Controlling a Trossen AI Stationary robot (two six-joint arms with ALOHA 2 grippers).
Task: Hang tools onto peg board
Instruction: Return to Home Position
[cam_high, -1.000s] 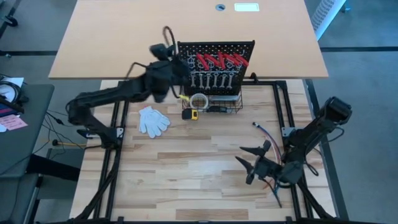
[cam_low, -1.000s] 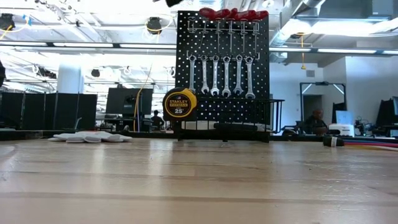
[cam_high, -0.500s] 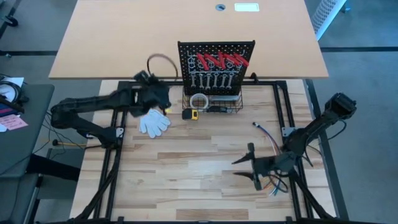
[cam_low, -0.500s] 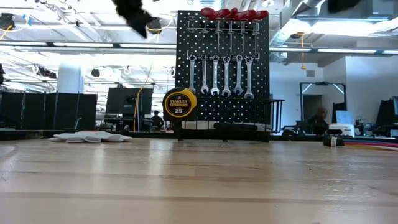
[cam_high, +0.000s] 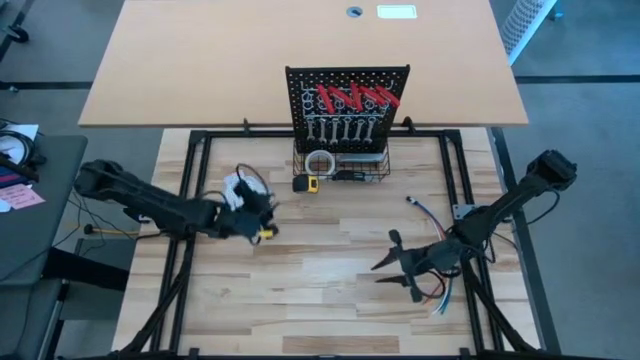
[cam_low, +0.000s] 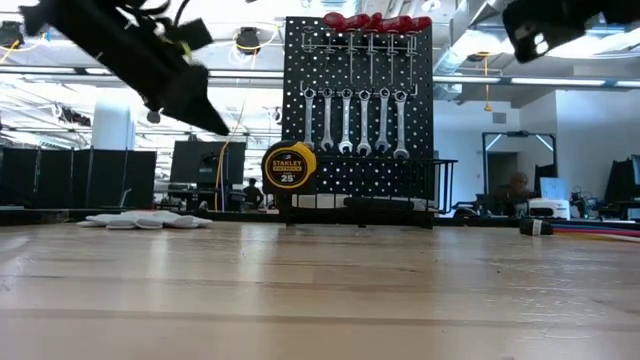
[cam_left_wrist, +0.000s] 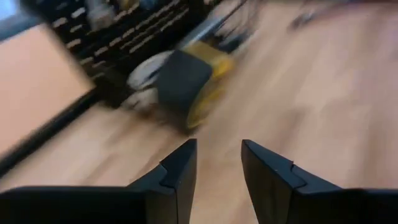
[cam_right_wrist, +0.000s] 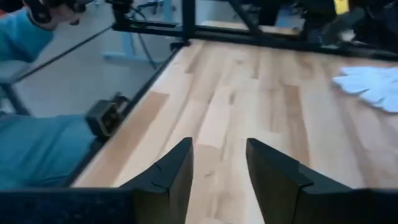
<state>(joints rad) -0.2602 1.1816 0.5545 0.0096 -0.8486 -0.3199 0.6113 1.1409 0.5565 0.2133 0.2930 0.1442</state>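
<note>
A: tools (cam_high: 345, 98)?
B: most hung on peg board (cam_high: 296, 110), upper centre, high view.
A: hands?
B: left hand (cam_left_wrist: 217, 146) mid-left over worktop (cam_high: 330, 250), right hand (cam_right_wrist: 219, 144) lower right. Both slightly parted, empty.

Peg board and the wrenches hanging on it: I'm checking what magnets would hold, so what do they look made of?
The peg board looks like black painted sheet metal: thin, evenly perforated, matte. The wrenches look like bare polished steel, being bright silver.
</note>
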